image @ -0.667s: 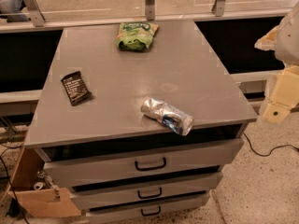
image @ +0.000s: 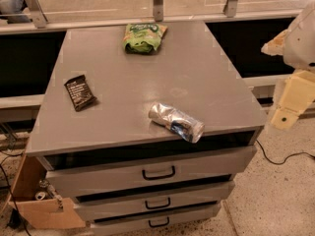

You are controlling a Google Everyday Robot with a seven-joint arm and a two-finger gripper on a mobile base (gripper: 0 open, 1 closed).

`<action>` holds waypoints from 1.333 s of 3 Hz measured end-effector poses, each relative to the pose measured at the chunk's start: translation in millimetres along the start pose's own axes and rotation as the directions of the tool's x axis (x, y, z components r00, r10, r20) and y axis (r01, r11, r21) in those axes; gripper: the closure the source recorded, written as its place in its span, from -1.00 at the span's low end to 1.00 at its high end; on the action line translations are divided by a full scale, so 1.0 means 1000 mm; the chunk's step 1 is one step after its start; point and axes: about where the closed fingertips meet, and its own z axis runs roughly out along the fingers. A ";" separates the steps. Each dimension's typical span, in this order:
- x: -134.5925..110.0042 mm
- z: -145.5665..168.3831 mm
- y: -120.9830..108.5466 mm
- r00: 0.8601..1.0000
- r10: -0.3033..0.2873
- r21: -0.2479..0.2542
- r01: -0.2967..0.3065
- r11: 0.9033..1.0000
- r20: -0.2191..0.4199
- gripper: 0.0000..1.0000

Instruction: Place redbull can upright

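Note:
The redbull can (image: 176, 122) lies on its side near the front edge of the grey cabinet top (image: 197, 68), with its silver end pointing back-left and its blue end at the front right, close to the edge. The can looks dented. My gripper (image: 289, 101) is a cream-coloured part at the far right of the camera view. It hangs beside the cabinet's right edge, off the top and well to the right of the can. It holds nothing that I can see.
A green crinkled snack bag (image: 143, 36) lies at the back of the top. A flat black wrapped bar (image: 79, 92) lies at the left. Drawers (image: 157, 172) sit below. An open cardboard box (image: 37, 200) stands on the floor at the left, and a cable (image: 285, 157) runs at the right.

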 end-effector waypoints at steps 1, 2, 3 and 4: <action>-0.030 0.036 -0.006 0.998 -0.002 -0.047 0.006 0.999 0.069 -1.00; -0.067 0.067 -0.012 0.993 0.018 -0.092 -0.007 0.996 0.119 -1.00; -0.102 0.096 -0.010 0.988 0.052 -0.140 -0.031 0.990 0.146 -1.00; -0.130 0.124 -0.006 0.987 0.078 -0.150 -0.057 0.987 0.142 -1.00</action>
